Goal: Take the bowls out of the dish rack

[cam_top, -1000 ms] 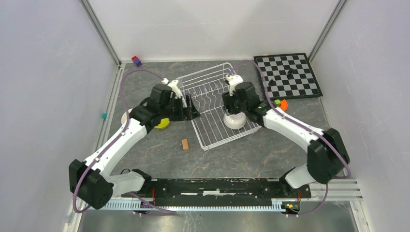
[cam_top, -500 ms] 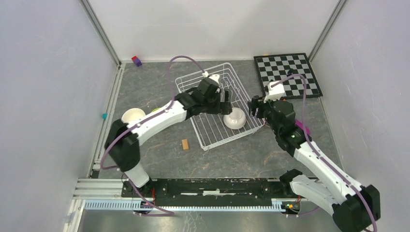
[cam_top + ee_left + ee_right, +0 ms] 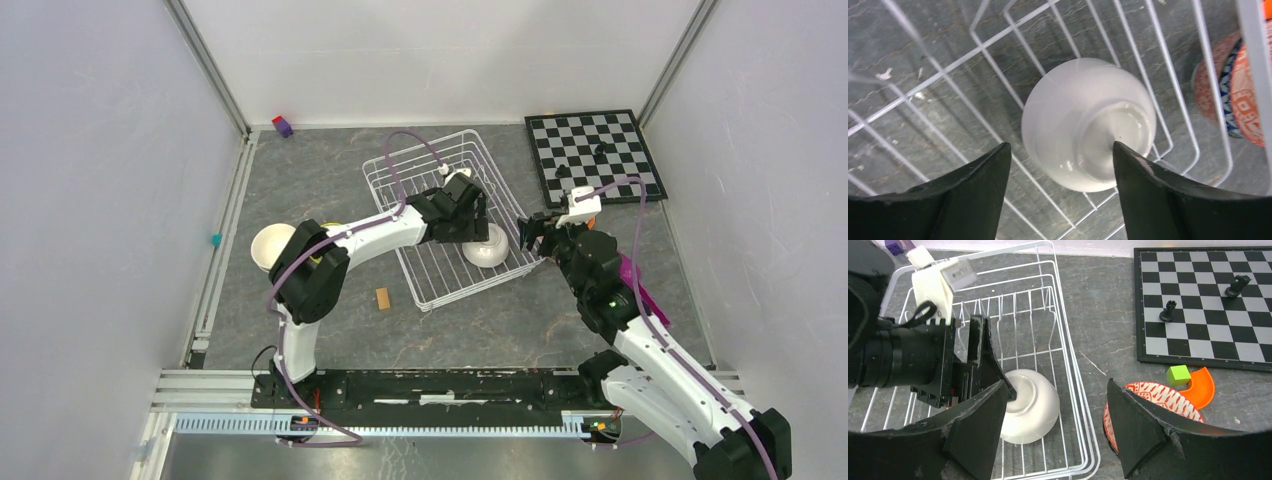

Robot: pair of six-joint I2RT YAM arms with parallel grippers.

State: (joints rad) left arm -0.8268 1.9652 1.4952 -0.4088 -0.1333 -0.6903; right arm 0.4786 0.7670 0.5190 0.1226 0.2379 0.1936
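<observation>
One white bowl (image 3: pixel 488 248) lies upside down in the near right corner of the white wire dish rack (image 3: pixel 420 185). My left gripper (image 3: pixel 476 222) hangs open just above it. In the left wrist view the bowl (image 3: pixel 1088 122) fills the gap, its foot ring close to the right finger (image 3: pixel 1148 190). My right gripper (image 3: pixel 532 235) is open and empty over the rack's right rim (image 3: pixel 1075 370), between that bowl (image 3: pixel 1033 410) and a red-speckled bowl (image 3: pixel 1158 394) standing on the table outside the rack. Another white bowl (image 3: pixel 270 247) sits on the table at the left.
A chessboard (image 3: pixel 595 155) with a few black pieces lies at the back right. A green cube (image 3: pixel 1179 375) and an orange piece (image 3: pixel 1202 385) lie beside the red-speckled bowl. A wooden block (image 3: pixel 382 298) lies in front of the rack, a purple block (image 3: pixel 283 126) at the back wall.
My left arm moved from the rack's left edge down to above the white bowl. My right arm let go of that bowl, pulled back to the rack's right edge and opened.
</observation>
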